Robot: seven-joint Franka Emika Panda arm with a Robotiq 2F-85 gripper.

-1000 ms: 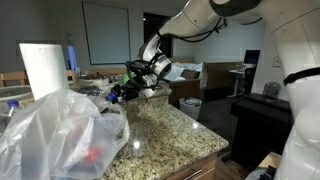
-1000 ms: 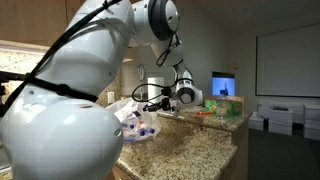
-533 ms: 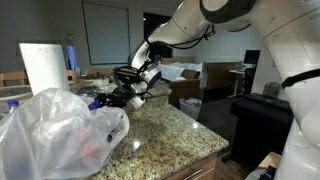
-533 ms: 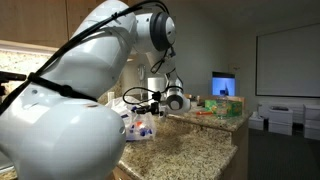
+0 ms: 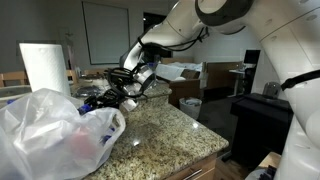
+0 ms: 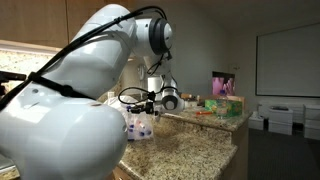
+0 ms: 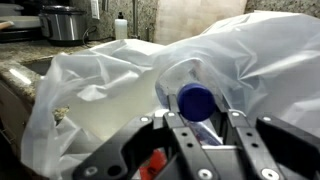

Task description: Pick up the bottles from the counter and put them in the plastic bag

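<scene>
Shows the gripper [image 7: 205, 120] pinched narrow on a clear bottle [image 7: 196, 100], blue cap toward the wrist camera and body caught between the two fingers [image 7: 183, 135]. Holds that bottle right at the gathered opening of the plastic bag [image 7: 100, 90], whose crinkled white film fills nearly all of the wrist view.

In an exterior view, places the gripper [image 5: 103, 100] over the top of the plastic bag [image 5: 50, 135]. A second ago hung farther along the worktop [image 5: 170, 130], above bare granite and clear of the bag; half a second ago stood partway between. Has stayed at about the same height as it came closer.

From the opposite side, puts the gripper [image 6: 140, 103] directly above the plastic bag [image 6: 138, 127], having travelled along the worktop [image 6: 190, 150] away from the far end. Same tight grip throughout.

Leaves the bag heaped at one end of the worktop, beside the tall paper towel roll [image 5: 42, 68], its upper folds now bulging differently from a second ago. Reveals something reddish through the film low in the bag [image 5: 75, 150].
</scene>
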